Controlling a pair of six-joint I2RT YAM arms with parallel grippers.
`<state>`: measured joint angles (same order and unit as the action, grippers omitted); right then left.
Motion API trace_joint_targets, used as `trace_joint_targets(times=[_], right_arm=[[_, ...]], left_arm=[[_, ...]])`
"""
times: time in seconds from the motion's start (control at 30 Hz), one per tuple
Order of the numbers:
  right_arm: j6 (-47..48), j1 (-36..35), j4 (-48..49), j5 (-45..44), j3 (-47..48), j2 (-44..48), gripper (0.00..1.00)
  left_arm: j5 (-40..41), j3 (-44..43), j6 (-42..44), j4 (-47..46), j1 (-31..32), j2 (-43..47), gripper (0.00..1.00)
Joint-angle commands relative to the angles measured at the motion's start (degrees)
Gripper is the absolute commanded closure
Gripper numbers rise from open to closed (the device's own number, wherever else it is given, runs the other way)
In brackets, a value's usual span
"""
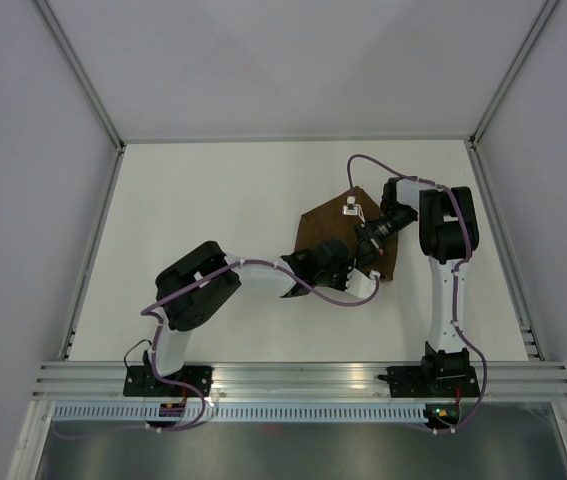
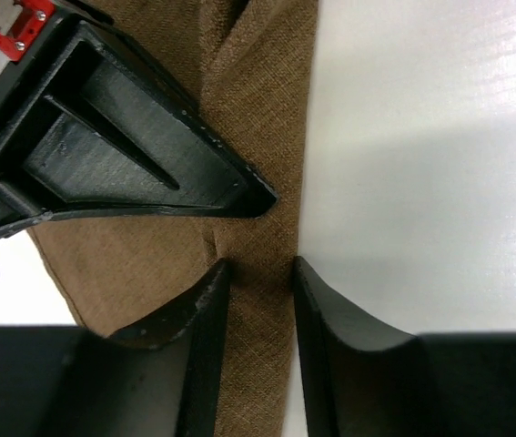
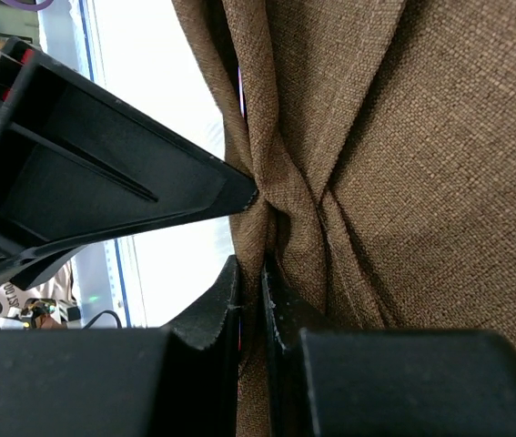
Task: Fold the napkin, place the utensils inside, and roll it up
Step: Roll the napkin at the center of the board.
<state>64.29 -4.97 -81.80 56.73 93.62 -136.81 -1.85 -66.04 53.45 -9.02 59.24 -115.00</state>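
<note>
The brown napkin (image 1: 323, 222) lies bunched on the white table, right of centre, with both grippers meeting over its near right part. My left gripper (image 1: 346, 266) (image 2: 259, 269) is closing on a narrow folded band of the napkin (image 2: 258, 91) along its edge, and the cloth fills the gap between the fingers (image 2: 205, 305). My right gripper (image 1: 369, 245) (image 3: 256, 264) is shut on a pinched, creased fold of the napkin (image 3: 421, 182). Each wrist view shows the other arm's black gripper close by (image 2: 121, 146) (image 3: 103, 173). The utensils are hidden.
Bare white table (image 1: 213, 200) spreads left of and behind the napkin. A metal rail (image 1: 303, 375) runs along the near edge by the arm bases. Grey enclosure walls (image 1: 23, 200) close in the sides. Purple cables (image 1: 363, 160) loop off both arms.
</note>
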Motion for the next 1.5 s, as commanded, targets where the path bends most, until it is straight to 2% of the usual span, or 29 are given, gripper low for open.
trace_joint_targets(times=[0.0, 0.17, 0.33, 0.4, 0.53, 0.57, 0.77, 0.9, 0.97, 1.03, 1.1, 1.3, 1.47], right_arm=[[2.7, 0.4, 3.8, -1.6, 1.6, -1.4, 1.0], [3.2, 0.4, 3.2, -1.4, 1.8, -1.4, 0.99], [3.6, 0.4, 2.4, -1.3, 2.2, -1.2, 0.99], [3.9, 0.4, 2.0, -0.9, 2.3, -0.8, 0.95], [5.1, 0.8, 0.4, 0.8, 2.6, 1.2, 0.82], [5.0, 0.9, 0.4, 1.4, 2.6, 1.9, 0.72], [2.9, 3.6, 1.4, 5.5, 3.1, 8.4, 0.49], [-2.5, 7.3, 6.6, 8.0, 2.3, 13.3, 0.45], [-8.5, 8.7, 10.0, 8.8, 1.4, 14.7, 0.45], [-16.0, 11.1, 17.0, 9.3, -0.5, 17.0, 0.45], [-19.1, 13.8, 22.5, 9.5, -2.8, 19.6, 0.45], [-18.1, 18.9, 27.4, 7.8, -10.5, 29.6, 0.45], [-10.8, 22.9, 25.6, 8.1, -18.7, 39.6, 0.45]], left_arm=[[-3.8, -2.5, -1.4, 6.4, -0.7, -1.9, 0.63], [-5.8, -4.7, -2.6, 10.8, -1.1, -3.1, 0.73], [-7.2, -6.8, -3.3, 14.5, -1.1, -4.2, 0.91], [-7.6, -7.5, -3.7, 16.5, -1.1, -4.4, 0.97], [-9.3, -11.2, -6.2, 22.1, -1.1, -5.3, 0.98], [-9.9, -12.1, -7.3, 23.3, -1.1, -5.5, 0.98], [-14.2, -17.5, -12.0, 32.4, -1.2, -7.1, 0.98], [-18.3, -18.8, -15.7, 35.2, -1.4, -7.6, 0.98], [-20.4, -18.9, -17.8, 36.2, -1.5, -7.6, 0.98], [-22.0, -18.8, -19.4, 36.5, -1.8, -7.5, 0.98], [-24.5, -20.6, -22.2, 38.2, -2.2, -8.7, 0.98], [-35.1, -24.3, -29.2, 43.8, -4.9, -11.9, 0.98], [-42.5, -24.9, -31.6, 46.8, -7.6, -13.2, 0.98]])
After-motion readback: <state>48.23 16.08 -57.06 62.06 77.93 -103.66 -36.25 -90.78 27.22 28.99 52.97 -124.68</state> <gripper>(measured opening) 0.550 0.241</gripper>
